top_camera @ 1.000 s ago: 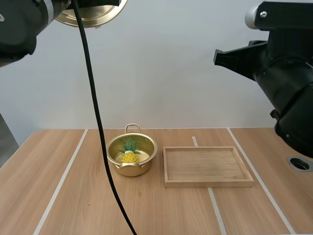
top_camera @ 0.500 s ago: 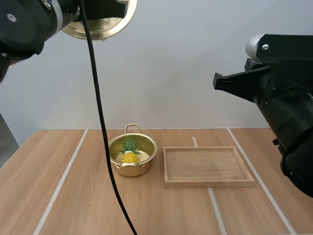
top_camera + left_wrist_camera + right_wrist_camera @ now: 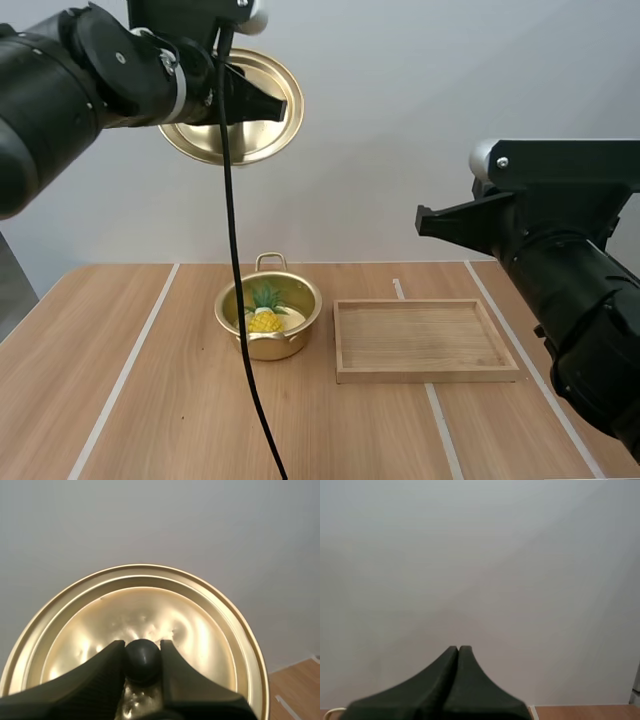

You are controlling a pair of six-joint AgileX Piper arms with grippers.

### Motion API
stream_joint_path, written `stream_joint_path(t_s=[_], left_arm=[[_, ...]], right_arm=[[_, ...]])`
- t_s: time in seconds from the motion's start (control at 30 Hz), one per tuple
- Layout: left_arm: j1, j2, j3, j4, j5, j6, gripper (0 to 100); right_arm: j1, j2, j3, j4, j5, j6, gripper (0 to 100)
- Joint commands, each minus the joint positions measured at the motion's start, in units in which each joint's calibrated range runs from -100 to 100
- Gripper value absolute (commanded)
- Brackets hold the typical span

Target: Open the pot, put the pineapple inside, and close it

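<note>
Since a second ago our left arm (image 3: 70, 90) has carried the lid (image 3: 240, 140) down and toward the middle of the high view. Our right arm (image 3: 570, 300) has sunk lower too, while everything on the wood has stayed put. The surface (image 3: 150, 400) is pale, flat board with light seams, and we judge there is ample room around the work. The only neighbour is the wooden tray (image 3: 425, 376), lying just beside the pot (image 3: 270, 347) at its 3 o'clock without touching it. The pot sits a little toward 7 o'clock from the middle of the high view, open, with its loop handles at 12 and 6 o'clock. The pineapple (image 3: 265, 321) already lies inside it, leaves toward 12 o'clock. The lid hangs well above, toward 11 o'clock of the pot, tilted on edge rather than level. We judge it to be thin, stiff metal: light, smooth, and likely to ring or skid if it lands off-centre, so it wants levelling before it meets the rim. Its one sensible hold is the small black knob (image 3: 143, 657) at its centre, and our left fingers (image 3: 102, 672) are clamped on that knob from both sides. Our right fingers (image 3: 442, 680) lie pressed together on nothing, held up well apart from the pot.
</note>
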Motion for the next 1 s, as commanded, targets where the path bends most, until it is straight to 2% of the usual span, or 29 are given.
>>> stream_joint_path(t_s=[0.0, 0.23, 0.97], left_arm=[[-0.18, 2.1, 0.0, -0.7, 3.5, -0.1, 0], [-0.18, 7.3, 0.9, -1.7, 9.0, 0.0, 0], [-0.18, 15.9, 16.2, -15.6, 6.4, 15.4, 0]], right_arm=[[-0.2, -0.4, 0.8, 0.0, -0.6, 0.0, 0], [-0.2, -0.4, 1.0, 0.0, -2.2, 0.0, 0], [-0.2, -0.4, 1.0, 0.0, -2.4, 0.0, 0]])
